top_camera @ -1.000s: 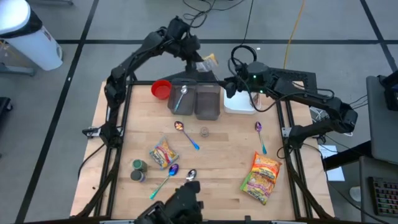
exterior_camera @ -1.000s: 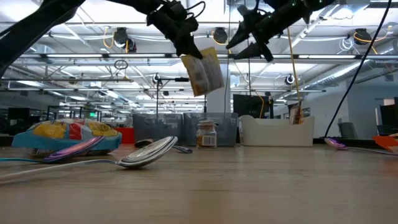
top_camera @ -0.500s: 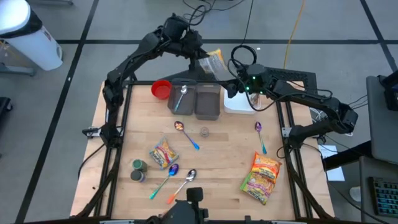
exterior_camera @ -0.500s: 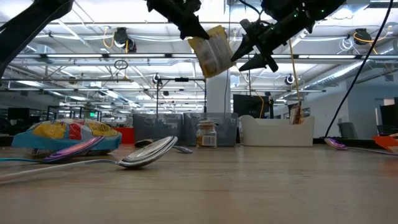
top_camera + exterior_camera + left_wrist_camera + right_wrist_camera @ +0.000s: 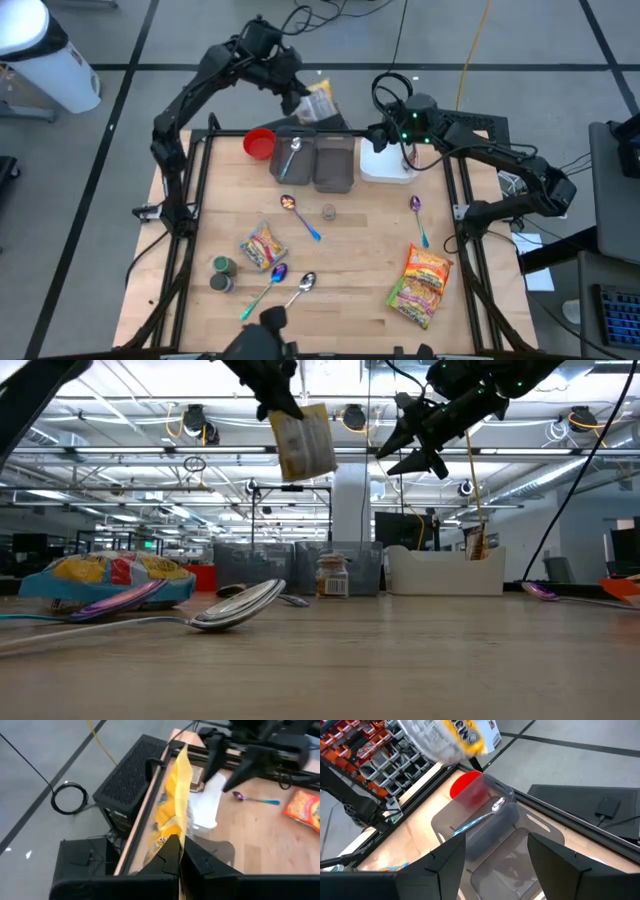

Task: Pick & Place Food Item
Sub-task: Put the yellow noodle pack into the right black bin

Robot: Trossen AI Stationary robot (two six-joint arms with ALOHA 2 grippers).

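Note:
A yellow snack packet [image 5: 319, 102] hangs high above the table's far edge, behind two grey bins [image 5: 335, 163]. My left gripper [image 5: 296, 98] is shut on it. The packet also shows in the low view [image 5: 304, 444] and edge-on in the left wrist view [image 5: 176, 805]. My right gripper [image 5: 372, 133] is open and empty in the air to the packet's right, over the gap between the grey bins and a white bin [image 5: 386, 166]. Its wrist view shows the packet [image 5: 447, 737] above the left grey bin, which holds a spoon [image 5: 482, 817]. My left gripper pinches the packet by one end [image 5: 176, 834] between its two shut fingers [image 5: 167, 855]. In the low view the fingers [image 5: 276, 402] slant down from above. The packet hangs tilted below them, lifted clear of the table and bins.
On the table stand a red cup [image 5: 259, 143], a small jar [image 5: 328, 211] and two cans [image 5: 222, 273]. A striped snack bag [image 5: 263, 247] and an orange snack bag [image 5: 420, 283] lie there, with several spoons such as one at the right [image 5: 417, 218].
My left gripper has gone up with the packet, first toward the table's right and my right gripper, then back toward the left. The packet has stayed in the shut fingers, clear of everything, and has swung as it hangs.

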